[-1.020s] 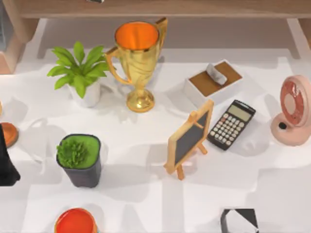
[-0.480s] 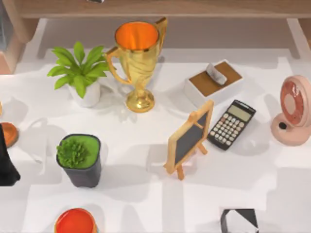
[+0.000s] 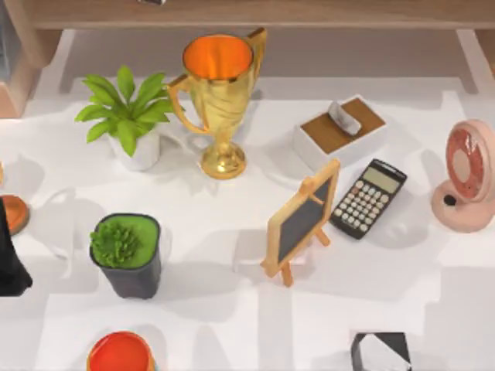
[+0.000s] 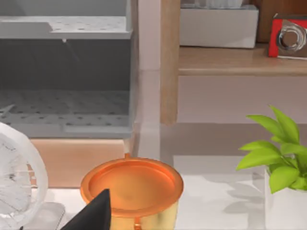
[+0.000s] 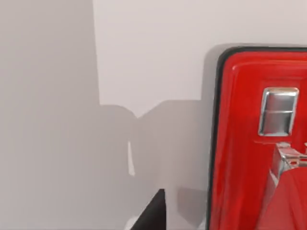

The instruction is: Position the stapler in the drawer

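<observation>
Seemingly nothing has shifted over the past second: both tools sit parked, grip state impossible to tell, right one beside the red stapler (image 5: 249, 143), so transfer hasn't begun.

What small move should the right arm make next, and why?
Probably slide the right gripper sideways until it is centred over the red stapler, then lower. In the right wrist view the stapler lies flat on the white table, off-centre and partly cut off, so it is not yet lined up for a grasp. The left gripper sits parked at the table's left edge.
</observation>
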You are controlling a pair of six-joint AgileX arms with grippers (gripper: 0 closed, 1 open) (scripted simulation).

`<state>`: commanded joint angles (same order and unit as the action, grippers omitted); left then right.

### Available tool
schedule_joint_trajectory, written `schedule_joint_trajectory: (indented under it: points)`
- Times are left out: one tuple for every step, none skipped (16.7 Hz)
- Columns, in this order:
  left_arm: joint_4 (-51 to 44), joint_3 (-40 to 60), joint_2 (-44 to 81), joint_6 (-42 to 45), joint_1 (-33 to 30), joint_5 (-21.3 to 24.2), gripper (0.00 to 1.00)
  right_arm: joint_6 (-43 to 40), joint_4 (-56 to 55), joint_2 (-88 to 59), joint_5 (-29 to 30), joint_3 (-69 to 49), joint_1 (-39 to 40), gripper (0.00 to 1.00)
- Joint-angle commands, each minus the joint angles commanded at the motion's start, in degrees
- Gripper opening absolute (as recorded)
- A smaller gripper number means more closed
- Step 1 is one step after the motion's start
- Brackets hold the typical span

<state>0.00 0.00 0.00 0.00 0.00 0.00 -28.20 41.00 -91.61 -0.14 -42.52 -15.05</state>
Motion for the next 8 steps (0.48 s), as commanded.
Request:
schedule_joint_trajectory:
  points:
    - [0.0,0.0,0.0,0.0,0.0,0.0,1.0,0.0,0.0,0.0,0.0,0.0,0.0,0.4]
    - [0.0,0.0,0.0,0.0,0.0,0.0,1.0,0.0,0.0,0.0,0.0,0.0,0.0,0.32]
    - [0.0,0.0,0.0,0.0,0.0,0.0,1.0,0.0,0.0,0.0,0.0,0.0,0.0,0.25]
    - [0.0,0.0,0.0,0.0,0.0,0.0,1.0,0.0,0.0,0.0,0.0,0.0,0.0,0.17]
    - [0.0,0.0,0.0,0.0,0.0,0.0,1.0,0.0,0.0,0.0,0.0,0.0,0.0,0.1]
    - [0.0,0.0,0.0,0.0,0.0,0.0,1.0,0.0,0.0,0.0,0.0,0.0,0.0,0.02]
    - [0.0,0.0,0.0,0.0,0.0,0.0,1.0,0.0,0.0,0.0,0.0,0.0,0.0,0.0]
    - [0.0,0.0,0.0,0.0,0.0,0.0,1.0,0.0,0.0,0.0,0.0,0.0,0.0,0.0]
